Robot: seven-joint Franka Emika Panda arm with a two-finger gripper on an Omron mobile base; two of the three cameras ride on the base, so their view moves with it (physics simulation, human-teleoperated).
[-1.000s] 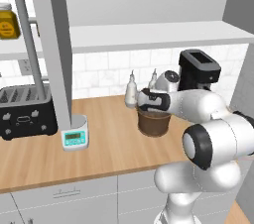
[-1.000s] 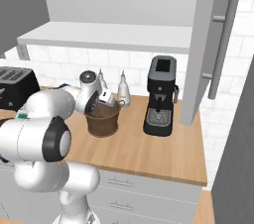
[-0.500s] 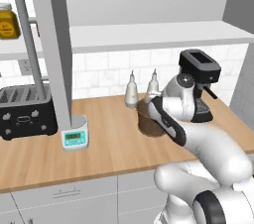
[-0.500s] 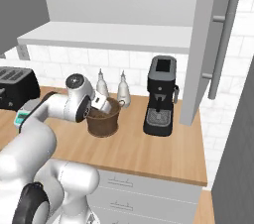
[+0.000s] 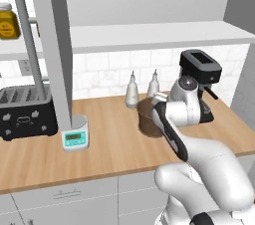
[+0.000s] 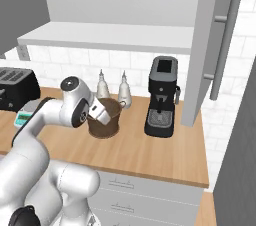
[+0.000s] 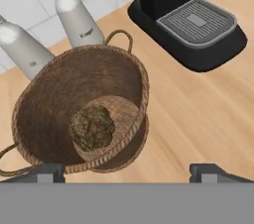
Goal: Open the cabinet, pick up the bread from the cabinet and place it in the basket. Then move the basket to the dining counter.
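Lighting: even, bright, diffuse; no single source apparent. Shadows: soft and faint, darkest inside the basket (image 7: 82, 114) ahead of the open claw (image 7: 128, 171), around the bread (image 7: 92, 128). Glare: none; mild sheen on the coffee machine (image 7: 184, 15) beyond. Focus: slightly soft throughout, possibly from low resolution. Edge distortion: none evident.

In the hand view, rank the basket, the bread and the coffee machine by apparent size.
1. Basket, largest, though nearest the camera.
2. Coffee machine, cut off at the top edge, so its true rank is unsure.
3. Bread, clearly smallest, lying inside the basket.
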